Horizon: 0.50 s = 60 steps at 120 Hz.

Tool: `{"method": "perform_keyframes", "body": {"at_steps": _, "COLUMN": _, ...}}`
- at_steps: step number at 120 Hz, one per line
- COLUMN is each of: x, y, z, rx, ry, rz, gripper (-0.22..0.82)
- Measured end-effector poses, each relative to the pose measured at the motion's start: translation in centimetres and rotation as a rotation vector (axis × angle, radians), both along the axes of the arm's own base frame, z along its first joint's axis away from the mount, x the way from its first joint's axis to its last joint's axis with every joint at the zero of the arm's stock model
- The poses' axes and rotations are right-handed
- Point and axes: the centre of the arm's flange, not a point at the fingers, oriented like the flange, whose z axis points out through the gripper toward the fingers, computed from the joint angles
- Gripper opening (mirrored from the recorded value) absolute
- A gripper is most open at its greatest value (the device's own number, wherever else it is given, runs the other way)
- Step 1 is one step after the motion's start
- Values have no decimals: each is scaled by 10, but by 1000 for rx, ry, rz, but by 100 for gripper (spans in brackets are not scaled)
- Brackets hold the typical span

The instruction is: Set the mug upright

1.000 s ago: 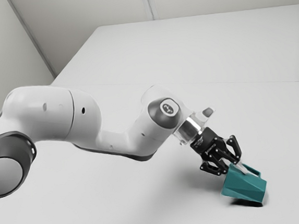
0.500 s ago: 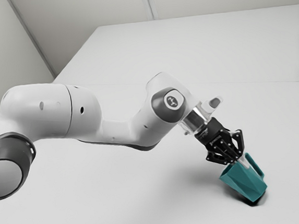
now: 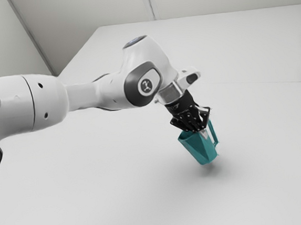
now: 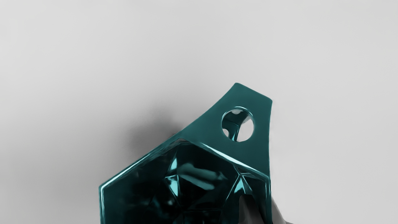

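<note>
Teal mug (image 3: 200, 150), wall (image 4: 269, 199) pinched in the hand (image 3: 203, 133), has tipped nearer upright, toward the exterior view's left, but needs straightening.

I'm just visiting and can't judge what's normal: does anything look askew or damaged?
The teal mug looks askew: it's tilted rather than upright, its wall pinched by the end effector, one finger inside, the other outside. I see no spill or damage.
</note>
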Motion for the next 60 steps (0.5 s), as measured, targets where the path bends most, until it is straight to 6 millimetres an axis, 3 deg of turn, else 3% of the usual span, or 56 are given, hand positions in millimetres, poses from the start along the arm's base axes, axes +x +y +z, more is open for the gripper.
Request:
{"method": "perform_keyframes", "body": {"at_steps": 34, "x": -2, "y": 72, "z": 25, "rx": 196, "ry": -65, "rz": 26, "gripper": -18}}
{"method": "perform_keyframes", "body": {"at_steps": 60, "x": -6, "y": 135, "z": 19, "rx": 300, "ry": -38, "rz": 81, "gripper": -18}}
